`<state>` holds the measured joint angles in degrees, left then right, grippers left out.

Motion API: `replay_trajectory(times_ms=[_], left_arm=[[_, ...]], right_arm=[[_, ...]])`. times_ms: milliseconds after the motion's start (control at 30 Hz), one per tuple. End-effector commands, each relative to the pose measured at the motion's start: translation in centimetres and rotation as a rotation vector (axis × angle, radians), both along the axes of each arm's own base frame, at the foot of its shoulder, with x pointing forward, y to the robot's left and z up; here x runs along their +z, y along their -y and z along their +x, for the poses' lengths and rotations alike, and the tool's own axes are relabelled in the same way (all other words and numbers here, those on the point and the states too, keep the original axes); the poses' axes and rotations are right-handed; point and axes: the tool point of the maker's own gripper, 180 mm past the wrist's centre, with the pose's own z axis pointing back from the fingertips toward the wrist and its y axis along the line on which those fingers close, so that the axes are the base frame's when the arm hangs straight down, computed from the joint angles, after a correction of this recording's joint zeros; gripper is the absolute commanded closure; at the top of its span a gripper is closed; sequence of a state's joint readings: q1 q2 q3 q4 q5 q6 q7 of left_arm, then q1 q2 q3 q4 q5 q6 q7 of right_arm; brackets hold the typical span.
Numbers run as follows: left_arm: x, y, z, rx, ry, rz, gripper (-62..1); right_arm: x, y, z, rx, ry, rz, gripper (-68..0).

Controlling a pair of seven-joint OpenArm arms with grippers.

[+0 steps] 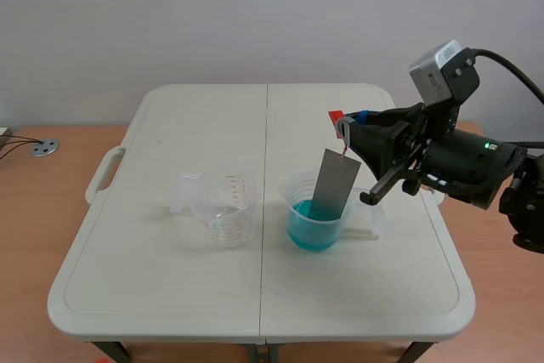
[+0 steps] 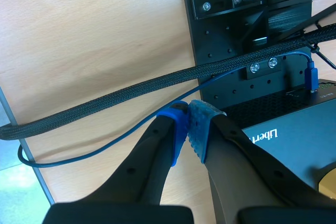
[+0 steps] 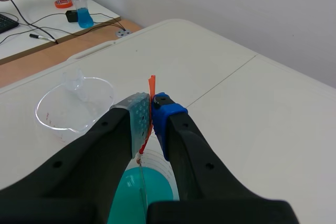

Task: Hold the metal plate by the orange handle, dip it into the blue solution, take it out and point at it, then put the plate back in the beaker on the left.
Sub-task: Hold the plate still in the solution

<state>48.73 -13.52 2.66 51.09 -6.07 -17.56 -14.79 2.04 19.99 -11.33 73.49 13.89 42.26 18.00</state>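
Observation:
My right gripper (image 1: 344,127) is shut on the orange handle (image 3: 151,108) of the metal plate (image 1: 333,184). The grey plate hangs down from the handle, its lower end inside the beaker of blue solution (image 1: 314,223). Under my right gripper (image 3: 151,116) the blue solution (image 3: 152,195) shows, with the plate seen edge-on. The empty clear beaker (image 1: 223,206) stands to the left; in the right wrist view this empty beaker (image 3: 73,106) is ahead and to the side. My left gripper (image 2: 188,129) is shut on nothing, off the table, over a wooden desk top and black and blue cables.
The white folding table (image 1: 170,295) has a seam down the middle and a handle (image 1: 104,172) on its left side. A side desk (image 3: 42,19) with a bottle of blue liquid (image 3: 81,9) stands beyond the table. A black equipment rack (image 2: 262,51) lies ahead of the left gripper.

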Motion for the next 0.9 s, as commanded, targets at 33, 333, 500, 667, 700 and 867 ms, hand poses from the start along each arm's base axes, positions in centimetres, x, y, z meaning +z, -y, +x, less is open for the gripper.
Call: replay_trajectory(times_ms=[33, 333, 500, 667, 700, 867], left_arm=[[0.2, -0.1, -0.6, -0.001, -0.008, -0.001, -1.6], [0.2, -0.1, -0.6, -0.001, -0.007, -0.001, -1.6], [0.2, -0.1, -0.5, -0.001, -0.007, -0.001, -1.6], [0.2, -0.1, -0.3, -0.001, -0.003, -0.001, -1.6], [0.2, -0.1, -0.3, -0.001, -0.003, -0.001, -1.6], [0.2, -0.1, -0.3, -0.001, -0.003, -0.002, -1.6]], right_arm=[[1.5, 0.1, 0.5, 0.005, 0.042, 0.019, -1.3], [1.5, 0.1, 0.5, 0.005, 0.042, 0.019, -1.3], [1.6, 0.0, 0.5, 0.006, 0.044, 0.019, -1.3], [2.4, -0.3, 0.4, 0.016, 0.067, 0.02, -1.3], [2.7, -0.4, 0.4, 0.019, 0.074, 0.018, -1.3], [3.9, -1.2, -0.2, 0.043, 0.104, -0.002, -1.3]])
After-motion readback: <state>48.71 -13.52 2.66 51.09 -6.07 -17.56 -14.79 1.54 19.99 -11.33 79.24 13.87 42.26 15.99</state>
